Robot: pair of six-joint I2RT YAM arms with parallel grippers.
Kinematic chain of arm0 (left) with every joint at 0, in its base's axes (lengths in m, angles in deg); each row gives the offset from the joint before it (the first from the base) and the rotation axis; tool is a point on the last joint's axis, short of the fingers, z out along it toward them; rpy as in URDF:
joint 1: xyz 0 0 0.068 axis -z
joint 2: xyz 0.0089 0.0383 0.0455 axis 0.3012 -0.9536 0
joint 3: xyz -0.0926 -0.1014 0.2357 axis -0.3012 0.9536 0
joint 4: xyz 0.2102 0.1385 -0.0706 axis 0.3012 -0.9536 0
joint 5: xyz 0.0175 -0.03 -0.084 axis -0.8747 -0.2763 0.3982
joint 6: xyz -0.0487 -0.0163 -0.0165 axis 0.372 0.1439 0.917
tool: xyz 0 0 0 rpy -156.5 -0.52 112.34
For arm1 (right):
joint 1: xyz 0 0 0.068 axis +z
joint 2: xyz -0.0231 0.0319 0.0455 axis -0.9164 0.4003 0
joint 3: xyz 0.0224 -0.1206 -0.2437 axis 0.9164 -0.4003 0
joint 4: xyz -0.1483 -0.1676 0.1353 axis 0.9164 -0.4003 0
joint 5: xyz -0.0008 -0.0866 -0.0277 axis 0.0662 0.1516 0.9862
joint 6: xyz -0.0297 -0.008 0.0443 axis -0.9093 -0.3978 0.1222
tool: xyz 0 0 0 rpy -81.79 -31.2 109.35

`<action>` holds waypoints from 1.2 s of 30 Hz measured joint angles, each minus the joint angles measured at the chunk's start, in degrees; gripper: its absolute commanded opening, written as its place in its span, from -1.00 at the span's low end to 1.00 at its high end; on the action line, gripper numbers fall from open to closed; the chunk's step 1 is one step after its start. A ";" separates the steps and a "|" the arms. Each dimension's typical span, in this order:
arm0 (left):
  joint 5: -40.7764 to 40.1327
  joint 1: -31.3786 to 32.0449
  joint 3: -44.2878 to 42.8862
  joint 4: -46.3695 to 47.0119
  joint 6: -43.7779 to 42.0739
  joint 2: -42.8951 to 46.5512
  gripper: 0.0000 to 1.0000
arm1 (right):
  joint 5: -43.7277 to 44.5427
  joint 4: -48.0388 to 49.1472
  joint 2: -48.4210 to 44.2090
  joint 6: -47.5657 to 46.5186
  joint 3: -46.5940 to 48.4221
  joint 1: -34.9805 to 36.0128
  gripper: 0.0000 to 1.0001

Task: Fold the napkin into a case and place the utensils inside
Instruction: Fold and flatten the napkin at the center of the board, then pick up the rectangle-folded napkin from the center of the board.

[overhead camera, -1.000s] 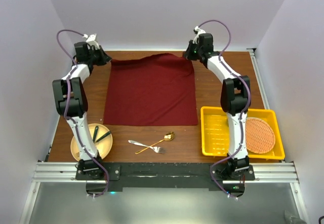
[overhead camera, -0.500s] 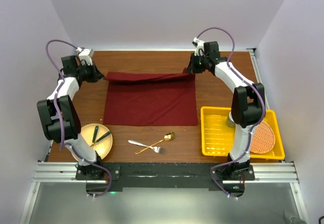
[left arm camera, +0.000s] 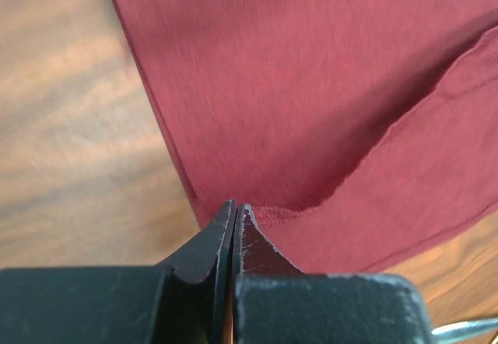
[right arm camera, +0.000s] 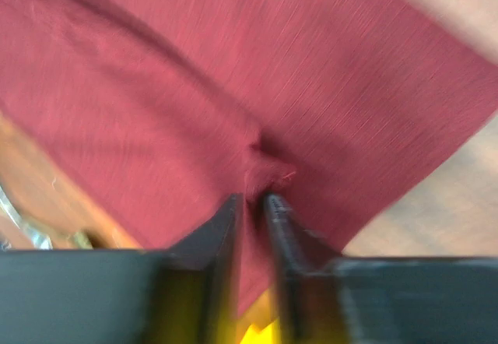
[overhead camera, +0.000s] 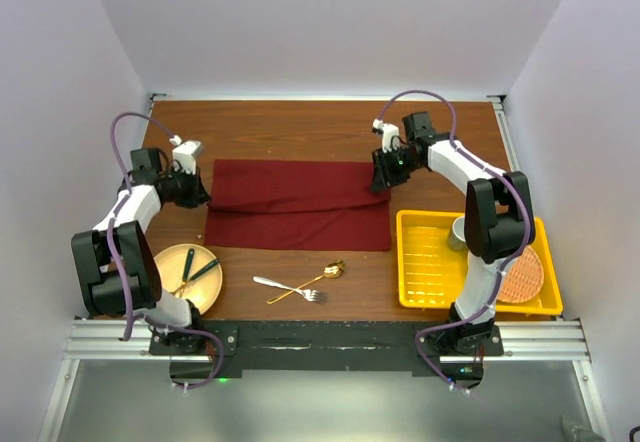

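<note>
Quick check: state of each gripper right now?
Left gripper: closed, pinching the napkin at its left edge.
Right gripper: slightly open and opening, releasing the napkin at its right edge.

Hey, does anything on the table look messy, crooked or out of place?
Nothing spilled or damaged. The fork and spoon lie crossed near the front edge. The napkin is part folded, one corner pinched by the left gripper and the other being let go by the right gripper, its layers not lined up.
</note>
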State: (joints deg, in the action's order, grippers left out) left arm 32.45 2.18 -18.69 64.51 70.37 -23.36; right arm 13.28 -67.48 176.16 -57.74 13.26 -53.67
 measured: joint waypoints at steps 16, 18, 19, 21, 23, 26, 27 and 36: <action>5.33 -1.60 -8.26 -18.71 -23.67 -4.26 -0.14 | -1.75 -17.88 0.50 -15.82 9.01 0.00 0.39; 5.55 -1.27 -9.53 -19.69 -24.81 -5.29 -0.06 | -1.11 -18.10 2.05 -15.87 11.74 0.00 0.39; 5.60 -1.01 -10.27 -20.04 -25.44 -5.95 -0.05 | -0.55 -18.14 3.28 -15.89 13.20 0.00 0.40; 5.49 -0.22 -11.98 -21.05 -26.86 -7.43 0.00 | 0.17 -18.05 5.73 -15.87 15.45 0.00 0.41; 5.07 1.01 -13.46 -21.81 -28.33 -9.01 0.01 | 1.33 -18.21 8.59 -15.85 17.53 0.00 0.41; 3.72 3.56 -14.78 -23.23 -30.80 -10.97 0.01 | 2.58 -19.15 13.22 -15.87 21.55 0.04 0.33; 3.28 4.28 -14.97 -23.74 -31.34 -11.50 0.01 | 2.71 -19.91 14.53 -15.96 22.91 0.07 0.23; 0.92 6.01 -18.05 -26.91 -34.16 -15.56 0.01 | 1.49 -27.34 18.60 -20.39 27.15 0.13 -0.62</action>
State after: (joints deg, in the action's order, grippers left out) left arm 33.36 8.19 -36.74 37.61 36.21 -38.93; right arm 14.76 -94.82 194.76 -78.13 40.41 -53.54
